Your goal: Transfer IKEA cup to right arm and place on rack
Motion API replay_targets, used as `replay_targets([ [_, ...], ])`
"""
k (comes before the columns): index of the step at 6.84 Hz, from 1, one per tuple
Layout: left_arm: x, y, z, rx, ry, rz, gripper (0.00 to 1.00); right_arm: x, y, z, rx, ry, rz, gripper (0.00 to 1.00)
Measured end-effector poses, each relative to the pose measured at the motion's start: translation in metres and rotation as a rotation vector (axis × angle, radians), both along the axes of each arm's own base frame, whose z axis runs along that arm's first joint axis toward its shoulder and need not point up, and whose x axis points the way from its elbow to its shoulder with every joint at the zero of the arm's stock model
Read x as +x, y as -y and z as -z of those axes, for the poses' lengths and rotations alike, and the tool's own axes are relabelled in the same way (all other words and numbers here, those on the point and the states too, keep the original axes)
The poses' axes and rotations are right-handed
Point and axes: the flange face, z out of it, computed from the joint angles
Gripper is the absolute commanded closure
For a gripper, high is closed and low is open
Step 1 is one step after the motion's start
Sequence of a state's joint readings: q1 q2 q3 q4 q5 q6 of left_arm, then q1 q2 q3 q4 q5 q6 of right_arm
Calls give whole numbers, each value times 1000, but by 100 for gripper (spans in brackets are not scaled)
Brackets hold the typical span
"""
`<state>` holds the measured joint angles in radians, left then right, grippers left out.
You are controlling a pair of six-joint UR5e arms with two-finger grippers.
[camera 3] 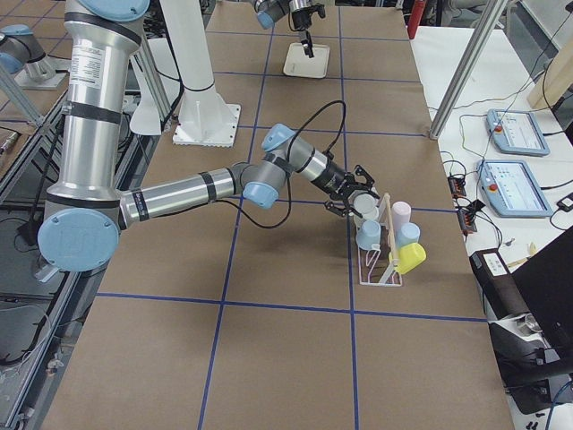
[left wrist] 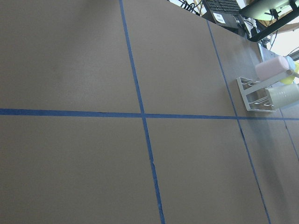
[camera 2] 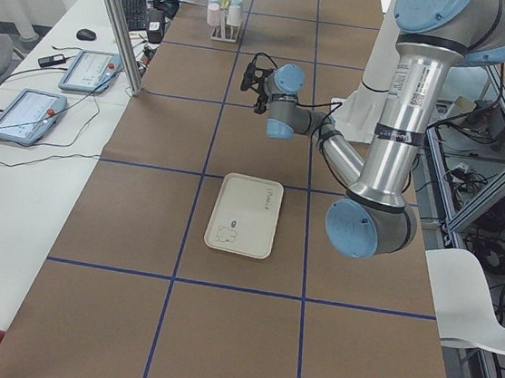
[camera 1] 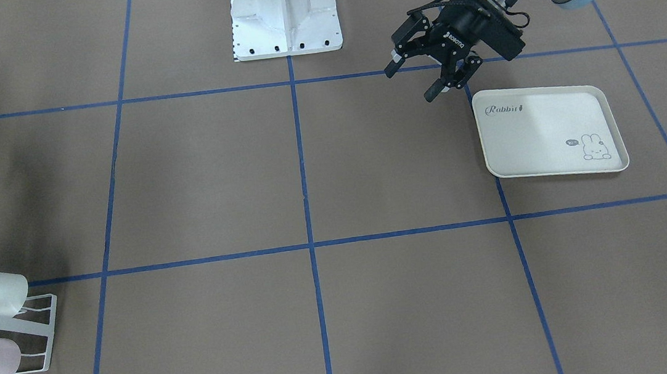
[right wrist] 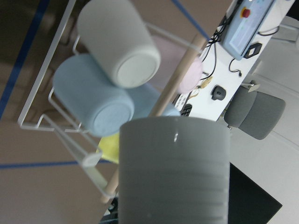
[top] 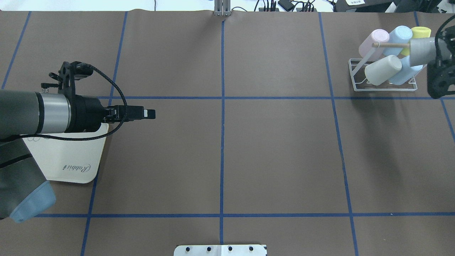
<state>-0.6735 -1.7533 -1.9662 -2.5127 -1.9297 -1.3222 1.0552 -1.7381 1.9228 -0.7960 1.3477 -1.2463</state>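
Note:
The IKEA cup (top: 421, 49) is grey and lies on its side in the air, with my right gripper (top: 438, 53) shut on it at the table's far right. It hangs just above the white wire rack (top: 384, 87), close to the wooden peg (top: 389, 45). In the right wrist view the grey cup (right wrist: 173, 172) fills the lower middle, with the rack (right wrist: 37, 107) and its peg (right wrist: 177, 79) right behind it. My left gripper (camera 1: 412, 82) is open and empty beside the rabbit-print tray (camera 1: 550, 127), far from the rack.
Several cups sit on the rack: pink (top: 373, 41), light blue (top: 398, 37), yellow (top: 419, 33), pale green (top: 382, 69) and another blue one (top: 408, 73). The white robot base (camera 1: 284, 12) stands at the table's middle edge. Blue tape lines cross the brown table.

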Motion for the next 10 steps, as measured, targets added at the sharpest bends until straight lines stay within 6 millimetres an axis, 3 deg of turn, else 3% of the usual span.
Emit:
replay_targets([
  [2,0,0,-1,-1,1,-1,0,18,10,-34,-7,-242,66,100],
  [5,1,0,-1,-1,2,-2,0,14,31,-64,-23,-446,106,100],
  [10,0,-1,-1,-1,0,-1,0,-18,38,-68,-22,-547,139,100],
])
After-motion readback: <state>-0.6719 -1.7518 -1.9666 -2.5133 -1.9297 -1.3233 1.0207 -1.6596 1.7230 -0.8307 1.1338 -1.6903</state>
